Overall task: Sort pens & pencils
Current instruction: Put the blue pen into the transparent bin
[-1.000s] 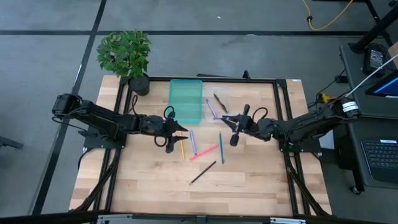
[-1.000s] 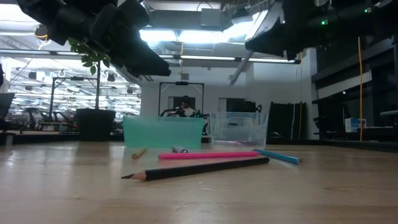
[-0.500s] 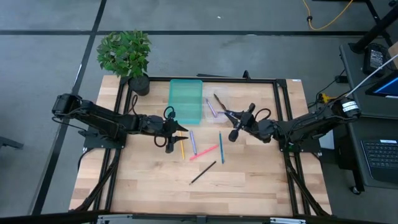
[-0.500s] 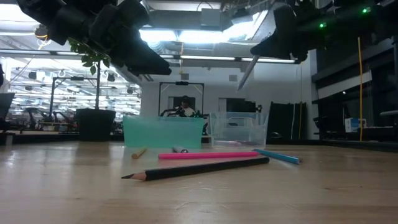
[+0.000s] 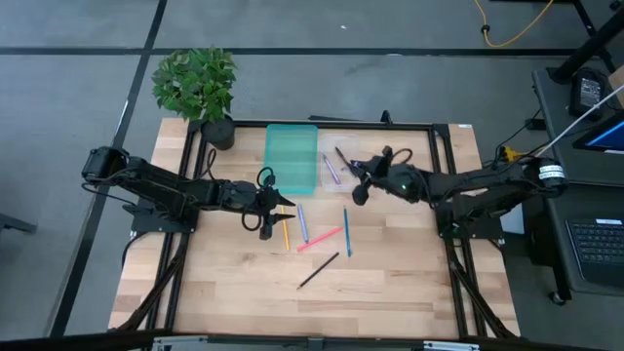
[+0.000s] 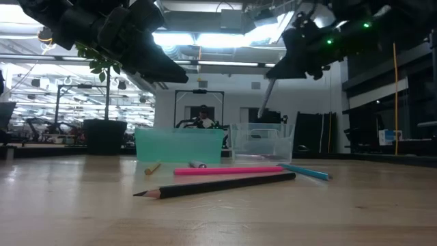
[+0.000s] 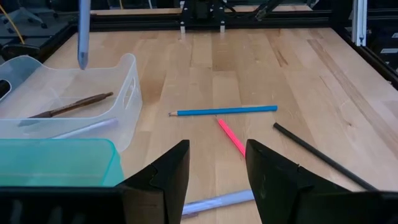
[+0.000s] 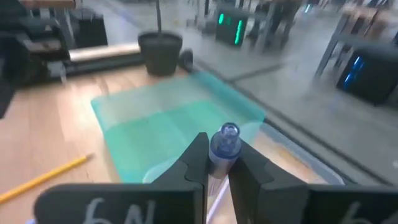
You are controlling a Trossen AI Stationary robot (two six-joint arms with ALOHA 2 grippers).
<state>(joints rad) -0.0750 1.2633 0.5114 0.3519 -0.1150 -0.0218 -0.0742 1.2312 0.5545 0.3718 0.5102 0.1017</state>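
My right gripper (image 5: 358,181) is shut on a grey-blue pen (image 6: 267,97) that hangs above the clear tray (image 5: 338,164). In that tray lie a dark brown stick (image 7: 71,106) and a pale purple one (image 7: 84,129). The teal tray (image 5: 292,156) stands to its left. On the wood lie a yellow pencil (image 5: 285,232), a purple pen (image 5: 302,222), a pink one (image 5: 320,239), a blue one (image 5: 345,231) and a black pencil (image 5: 319,269). My left gripper (image 5: 285,207) is open above the yellow pencil, with nothing between its fingers (image 7: 166,178). My right gripper pinches the grey-blue pen between its two fingers near the pen's upper end (image 8: 224,142), whose round tip sticks out above them. The fingers reach in from the table's right, nearly level and across the pen. The pen hangs clear, nearly upright, its lower tip (image 7: 82,61) over the clear tray.
A potted plant (image 5: 200,88) stands at the table's far left corner. A black metal frame (image 5: 439,156) runs round the work area. Bare wood lies toward the near edge, in front of the black pencil.
My right gripper has swung toward the table's far edge and a little left, carrying the grey-blue pen from above the clear tray's near edge to farther over the clear tray. The pen now hangs more upright than before. The left gripper stays put.
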